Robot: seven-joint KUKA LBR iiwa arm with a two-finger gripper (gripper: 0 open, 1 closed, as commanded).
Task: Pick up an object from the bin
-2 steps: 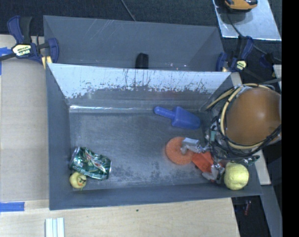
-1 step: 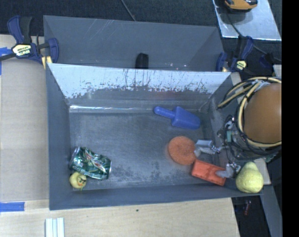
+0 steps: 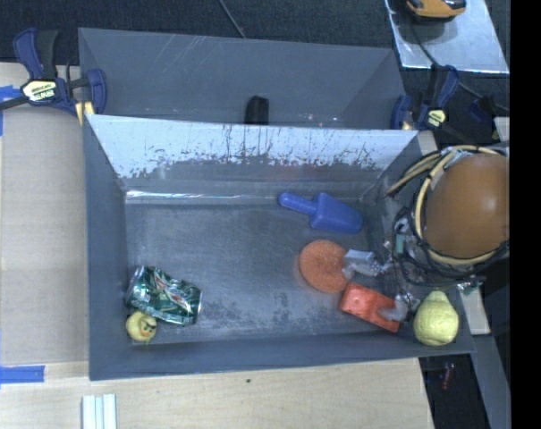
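The robot arm (image 3: 467, 208), with its round brown cover, comes in from the right of the frame and dips into the lower right corner of the grey metal bin (image 3: 105, 239). Its jaws sit low there, right by a red plastic block (image 3: 367, 303) and a round orange fuzzy pad (image 3: 321, 266), so I think one of these two is the thing to pick. I cannot tell if the jaws are open or closed. A yellow-green pear-shaped toy (image 3: 435, 319) lies just right of the block and could get bumped. A blue plastic scoop (image 3: 322, 211) lies a little above the pad. Far off in the lower left lie a crumpled shiny green soda can and a small yellow ball (image 3: 141, 327), both out of the way.
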